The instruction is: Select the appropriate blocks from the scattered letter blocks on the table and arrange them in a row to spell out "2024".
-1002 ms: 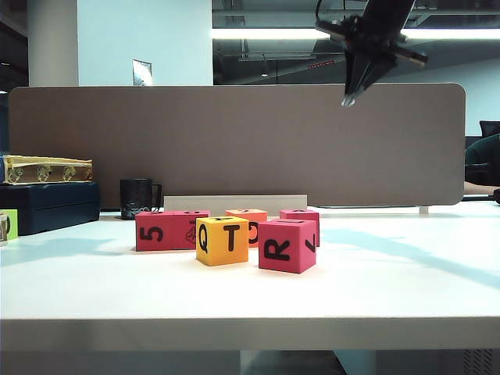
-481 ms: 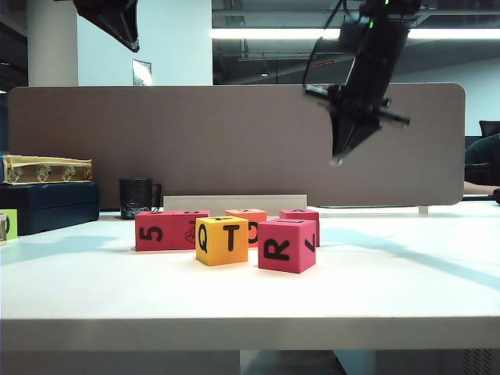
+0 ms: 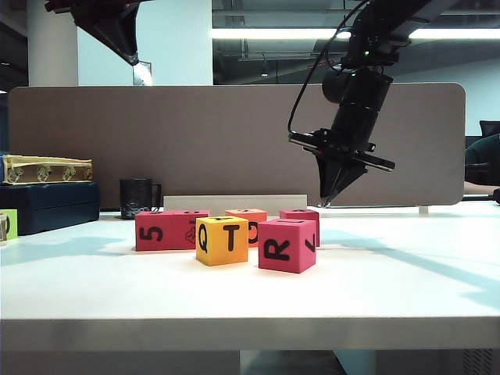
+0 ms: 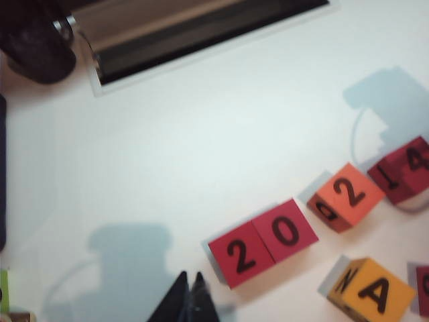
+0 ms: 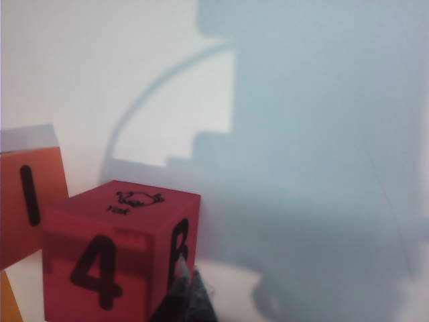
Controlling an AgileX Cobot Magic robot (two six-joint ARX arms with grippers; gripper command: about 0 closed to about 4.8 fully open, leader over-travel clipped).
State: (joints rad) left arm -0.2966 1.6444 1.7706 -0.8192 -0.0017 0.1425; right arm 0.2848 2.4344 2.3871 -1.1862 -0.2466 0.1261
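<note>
Right gripper (image 3: pixel 326 205) has dropped from high above the partition to just over the back-right red block (image 3: pixel 300 216); left gripper (image 3: pixel 134 59) has come into sight at upper left, high over the bench (image 3: pixel 375 289). Both grippers pinched shut, nothing held.

Six blocks clustered mid-bench. Exterior view: two red blocks side by side, touching, "5" block (image 3: pixel 154 231) and drawing block (image 3: pixel 190 228); yellow Q/T block (image 3: pixel 222 240) in front; red R block (image 3: pixel 287 244) to its right; orange block (image 3: pixel 247 219) behind. Left wrist view: the red pair's tops read "2" (image 4: pixel 238 255) and "0" (image 4: pixel 286 231), orange top "2" (image 4: pixel 347 196), far red block (image 4: pixel 404 169) "4", loosely in line
</note>
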